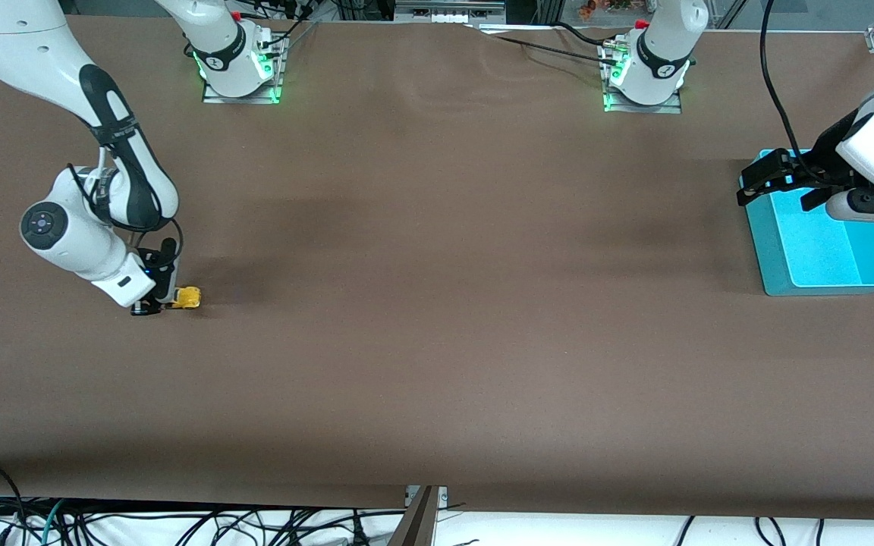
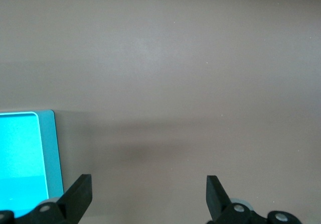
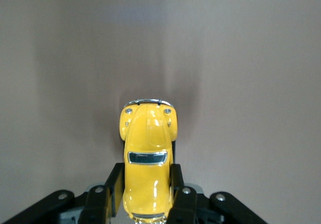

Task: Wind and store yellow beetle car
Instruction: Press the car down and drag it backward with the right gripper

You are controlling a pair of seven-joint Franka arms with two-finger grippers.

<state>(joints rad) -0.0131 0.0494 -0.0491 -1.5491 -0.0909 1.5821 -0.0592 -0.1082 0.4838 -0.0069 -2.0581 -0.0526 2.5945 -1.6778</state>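
While the right hand [image 1: 155, 302] pinches the yellow beetle car [image 1: 186, 296] by its sides at the right arm's end of the brown counter [image 1: 437, 303], the car sits low on or just above the surface, its rounded bonnet pointing out from between the fingers [image 3: 183, 199]; the right wrist view shows the dark windscreen and chrome bumper clearly, with the black fingers pressed against both flanks of the body; whether the wheels are touching the counter cannot be told. Toward the left arm's end of the counter stands a turquoise bin [image 1: 824, 243], open at the top and holding nothing that can be seen; the left hand [image 1: 774, 178] waits over its rim with its fingers spread wide apart, gripping nothing. Judged from how things lie, the task is in its early part; the car is gripped, which suits dragging it along the counter to wind its spring; the storing is not yet done, since the car and the bin are well apart, almost the whole counter lying between them.
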